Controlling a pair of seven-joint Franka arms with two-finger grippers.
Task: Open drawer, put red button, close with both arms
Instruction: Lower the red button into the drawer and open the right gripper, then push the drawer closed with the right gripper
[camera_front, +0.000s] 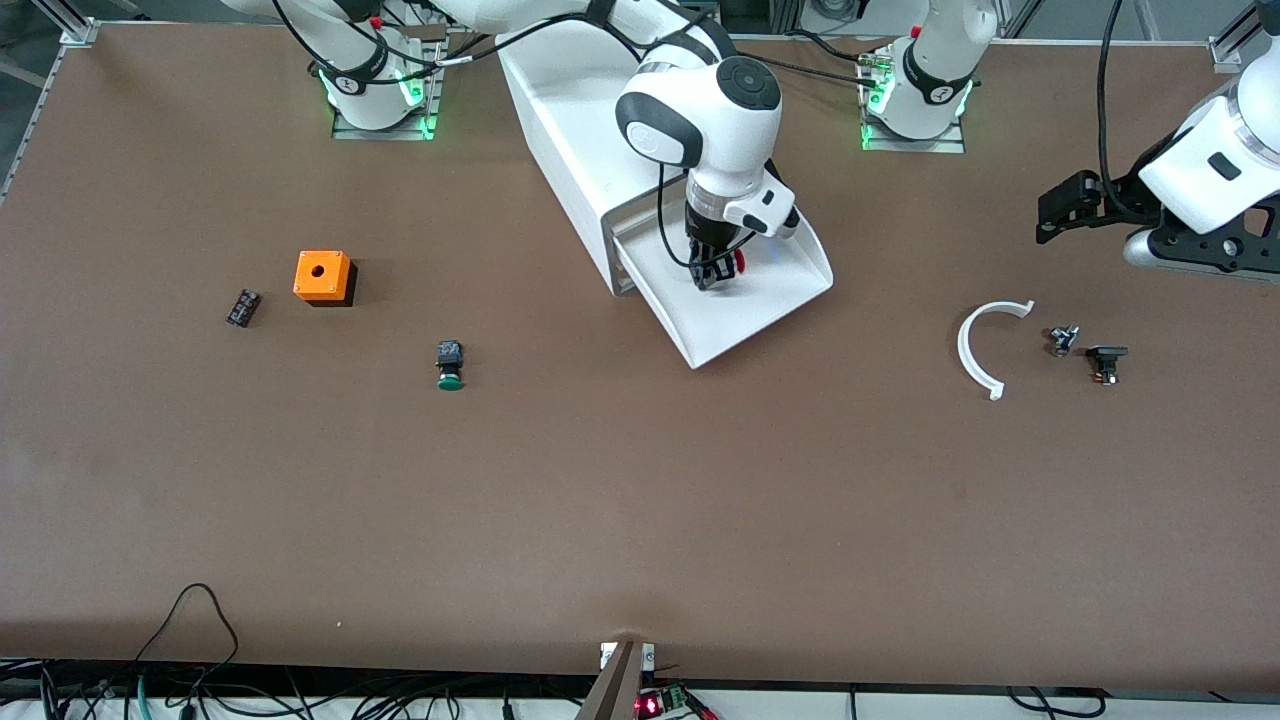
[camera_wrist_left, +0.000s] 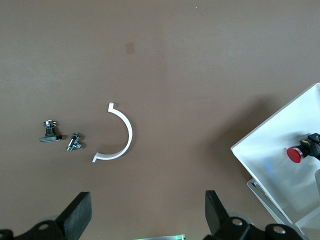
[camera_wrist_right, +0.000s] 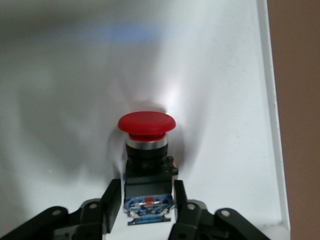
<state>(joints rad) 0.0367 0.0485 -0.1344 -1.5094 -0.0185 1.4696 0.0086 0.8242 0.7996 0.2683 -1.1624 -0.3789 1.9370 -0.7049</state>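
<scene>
My right gripper (camera_front: 714, 272) is down in the open drawer (camera_front: 770, 300), fingers (camera_wrist_right: 111, 202) narrowly parted on either side of the red button's (camera_wrist_right: 146, 125) black body; grip unclear. The button lies in the drawer tray. My left gripper (camera_wrist_left: 147, 220) waits wide open over the table near the white arc piece (camera_wrist_left: 120, 135).

White rounded arms (camera_front: 700, 120), black cables, seemingly.

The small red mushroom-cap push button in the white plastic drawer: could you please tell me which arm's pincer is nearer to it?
Right. The right pincer straddles the red button's black body inside the white drawer; the left pincer hangs over bare table toward the left arm's end.
</scene>
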